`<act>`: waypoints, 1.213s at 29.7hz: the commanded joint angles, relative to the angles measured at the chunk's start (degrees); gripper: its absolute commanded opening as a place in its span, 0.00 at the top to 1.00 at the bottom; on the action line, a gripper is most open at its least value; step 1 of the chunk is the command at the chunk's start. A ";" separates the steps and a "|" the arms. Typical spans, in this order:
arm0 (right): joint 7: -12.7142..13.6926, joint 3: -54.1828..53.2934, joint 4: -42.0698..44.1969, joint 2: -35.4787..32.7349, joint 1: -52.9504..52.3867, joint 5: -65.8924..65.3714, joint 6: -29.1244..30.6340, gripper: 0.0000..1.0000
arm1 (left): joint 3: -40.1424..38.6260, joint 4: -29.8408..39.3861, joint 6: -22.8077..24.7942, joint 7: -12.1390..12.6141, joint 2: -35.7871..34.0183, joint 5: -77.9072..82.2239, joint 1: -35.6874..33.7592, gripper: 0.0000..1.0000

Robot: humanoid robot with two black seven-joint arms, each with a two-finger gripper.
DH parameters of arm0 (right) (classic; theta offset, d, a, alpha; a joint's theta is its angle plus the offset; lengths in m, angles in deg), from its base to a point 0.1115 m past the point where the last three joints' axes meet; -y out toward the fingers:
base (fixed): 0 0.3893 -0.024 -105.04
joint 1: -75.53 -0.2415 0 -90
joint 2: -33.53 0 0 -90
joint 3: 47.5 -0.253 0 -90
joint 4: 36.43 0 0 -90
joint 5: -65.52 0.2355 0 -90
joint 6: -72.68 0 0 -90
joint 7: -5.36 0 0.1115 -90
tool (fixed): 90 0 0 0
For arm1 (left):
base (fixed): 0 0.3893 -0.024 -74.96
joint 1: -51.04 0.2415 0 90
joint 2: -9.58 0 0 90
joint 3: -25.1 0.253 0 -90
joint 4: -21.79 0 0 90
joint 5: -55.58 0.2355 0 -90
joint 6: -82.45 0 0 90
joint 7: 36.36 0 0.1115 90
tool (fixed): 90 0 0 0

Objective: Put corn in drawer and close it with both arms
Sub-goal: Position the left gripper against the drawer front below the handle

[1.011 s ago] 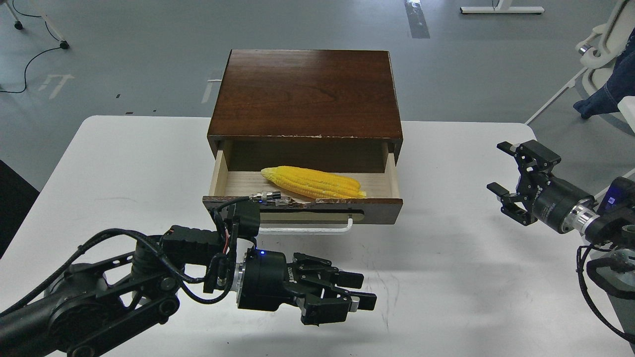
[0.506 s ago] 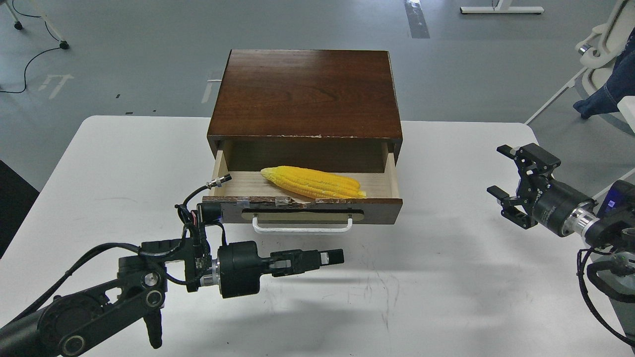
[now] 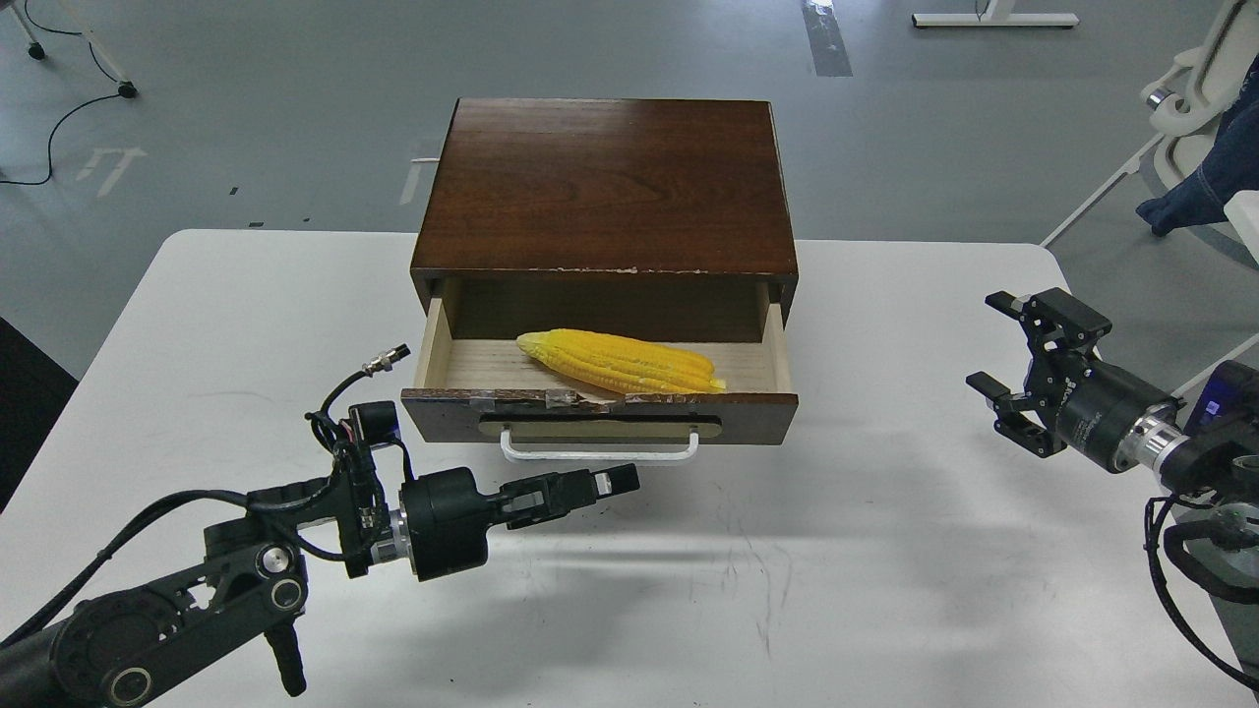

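As it lies, corn [image 3: 622, 362] points left.

Near side of the corn [image 3: 620, 361] behind the drawer [image 3: 600, 418] front; left gripper [image 3: 615, 481] edge-on, finger gap unreadable.

One corn cob [image 3: 620, 362] is seen at the frame's centre, inside one open drawer [image 3: 600, 417]. Two grippers are counted: one lower left [image 3: 615, 482], one at right [image 3: 1013, 369]. One table [image 3: 885, 570] is seen.

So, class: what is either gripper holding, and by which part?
Nothing. The left gripper and right gripper are empty; the corn lies in the drawer.
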 commanded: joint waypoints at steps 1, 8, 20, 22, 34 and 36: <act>-0.01 0.00 0.00 0.20 0.00 0.00 -0.05 0.00 | 0.00 0.00 -0.50 0.00 -0.17 -0.05 0.20 1.00; -0.01 0.00 0.00 0.29 0.09 0.00 -0.05 0.00 | 0.00 0.00 -1.47 0.00 -0.08 -0.14 0.20 1.00; -0.01 -0.08 0.00 0.29 0.17 0.00 -0.05 0.00 | -0.70 -0.70 -2.26 0.00 0.01 -0.05 0.20 1.00; -0.01 -0.08 0.00 0.29 0.26 0.00 -0.05 0.00 | -1.14 -1.40 -2.00 0.00 0.10 -0.05 0.20 1.00; -0.01 -0.17 0.00 0.29 0.35 0.00 -0.05 0.00 | -0.96 -1.06 0.98 0.00 -0.61 -0.05 0.20 1.00; -0.01 -0.17 0.00 0.29 0.35 0.00 -0.05 0.00 | -1.05 -0.88 2.21 0.00 -0.69 -0.05 0.20 1.00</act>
